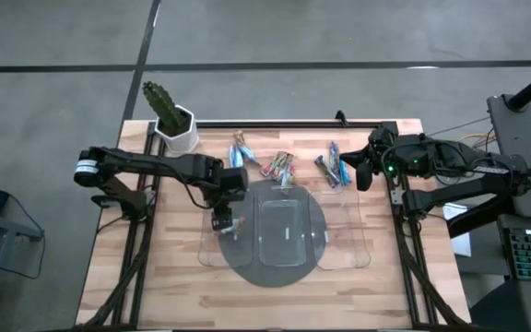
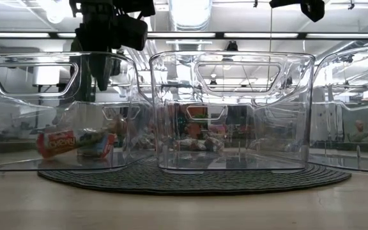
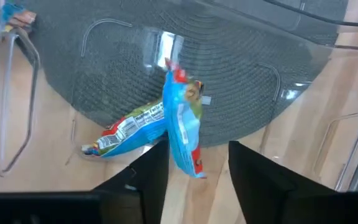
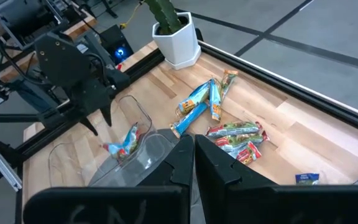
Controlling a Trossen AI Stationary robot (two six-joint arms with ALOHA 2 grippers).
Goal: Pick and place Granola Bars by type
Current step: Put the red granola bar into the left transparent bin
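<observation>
Wooden table [image 1: 155, 277] carried three clear hard-plastic trays [image 1: 284, 231] on a round woven mat [image 1: 275, 274]. Left tray [image 1: 212, 249] held two crinkly blue-red foil bars [image 3: 182, 121]; left gripper [image 3: 191, 165] hung over it, fingers apart, released. Right gripper [image 4: 193, 155] waited clenched at the right edge. I'd judge it early: three bar piles [image 1: 279, 164] remained along the far edge.

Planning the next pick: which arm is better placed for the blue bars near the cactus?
Probably left: the left gripper hangs over the left tray, close to those bars; the right gripper waits at the far right.
</observation>
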